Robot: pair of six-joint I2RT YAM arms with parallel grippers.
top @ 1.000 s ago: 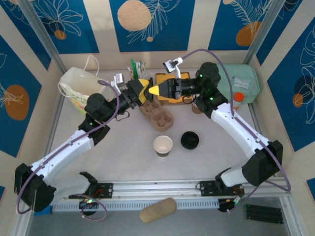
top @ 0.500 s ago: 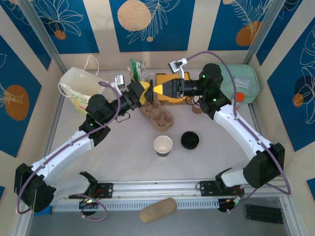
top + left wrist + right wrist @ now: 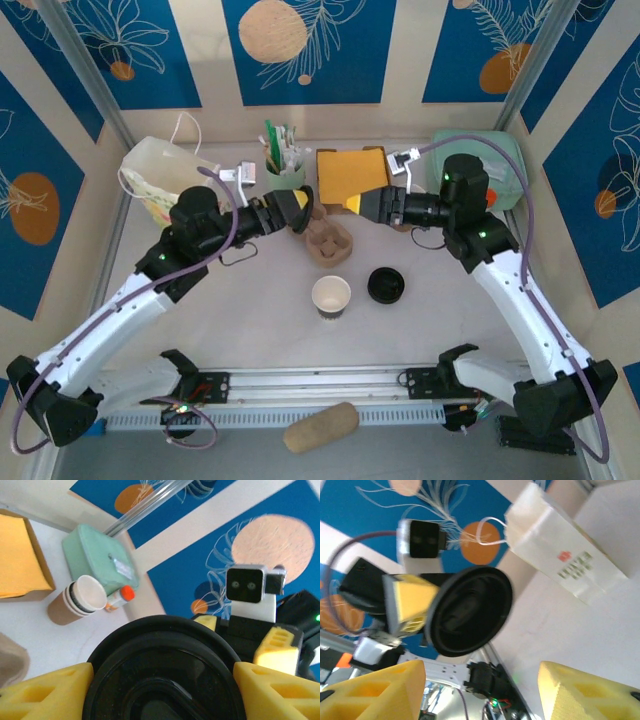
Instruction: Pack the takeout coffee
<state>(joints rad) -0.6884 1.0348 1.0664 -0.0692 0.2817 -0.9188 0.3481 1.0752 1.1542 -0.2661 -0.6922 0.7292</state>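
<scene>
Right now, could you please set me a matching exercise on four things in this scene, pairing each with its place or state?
Things:
1. left gripper
2. right gripper
3. paper cup
4. white bag

Places or states:
A. stands lidless in the middle of the table
B. stands at the far left of the table
C. shut on a black lid
D. open, holding nothing

Pairs: 1-C, 2-D, 3-A, 4-B
</scene>
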